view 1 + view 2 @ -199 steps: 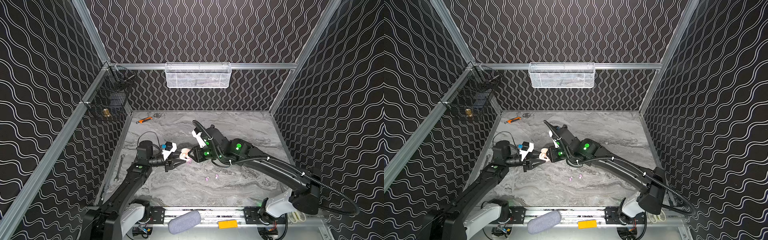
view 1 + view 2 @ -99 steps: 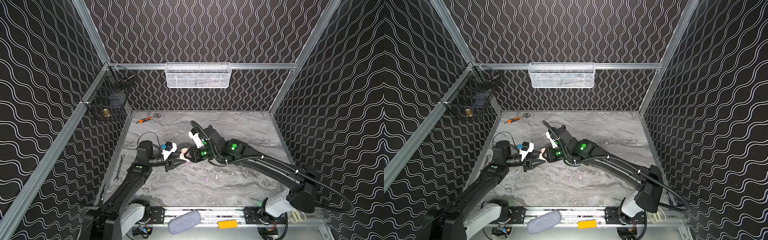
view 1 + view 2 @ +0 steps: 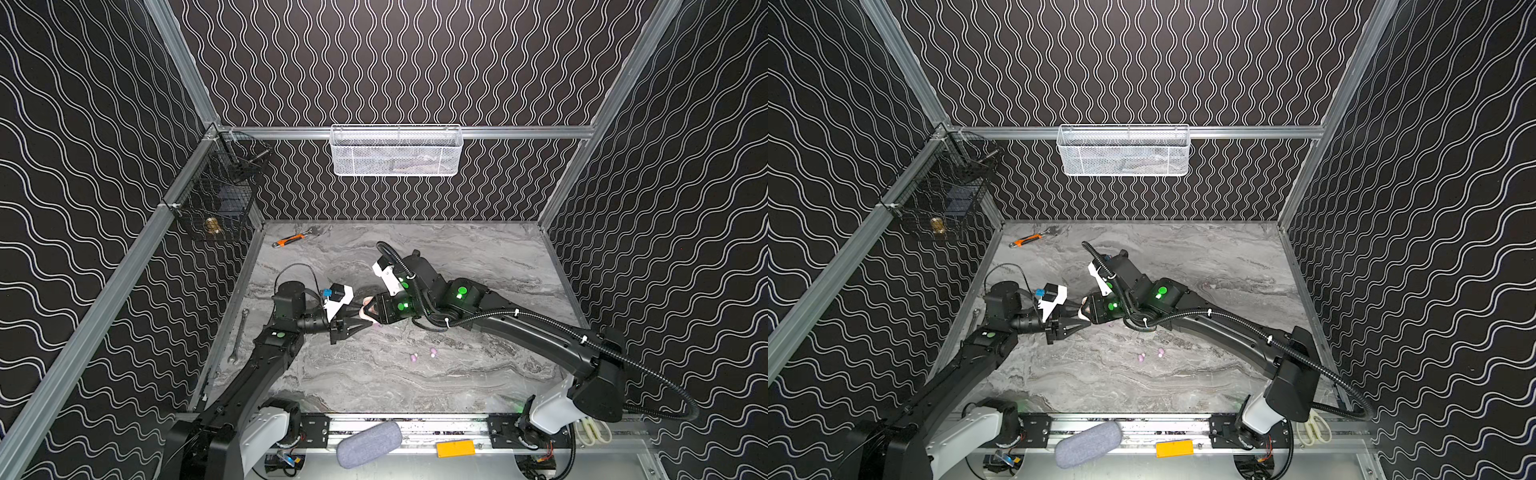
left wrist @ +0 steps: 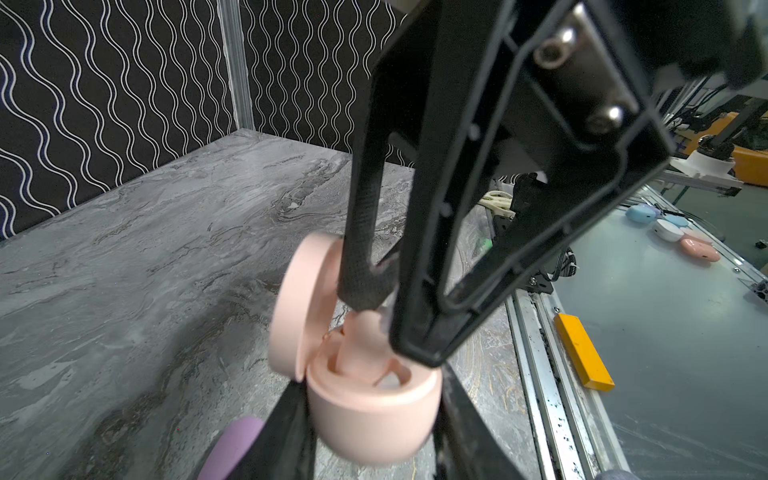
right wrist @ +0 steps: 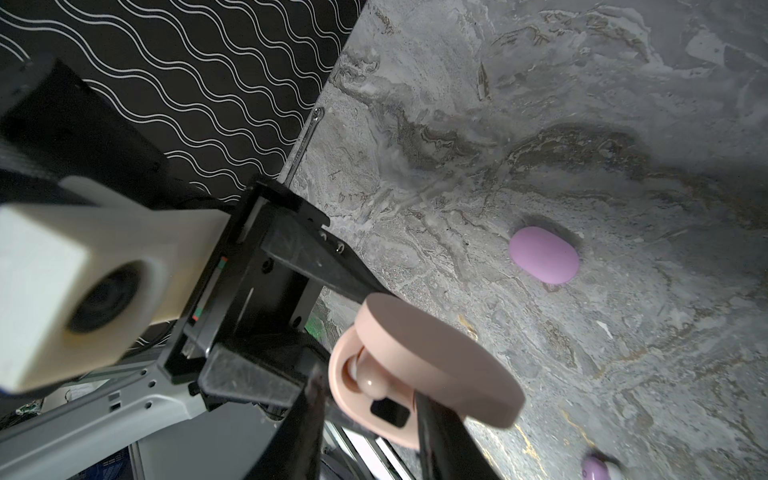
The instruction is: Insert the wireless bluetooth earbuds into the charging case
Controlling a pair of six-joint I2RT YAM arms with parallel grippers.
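Left fingers (image 4: 286, 432) are pinching the open peach-pink plastic charging case (image 4: 374, 415). Right fingers (image 4: 365, 232) are hanging over its cavity; grip cannot be told.

Smooth matt pink plastic case (image 4: 374, 419), marbled grey stone-look tabletop (image 4: 124, 270).

Both top views are evenly lit from above and sharp, with soft shadows pooled near the middle of the table (image 3: 478, 257). In both wrist views the closest black parts and the charging case (image 4: 374, 415) are smeared with blur, while the table beyond is crisp.
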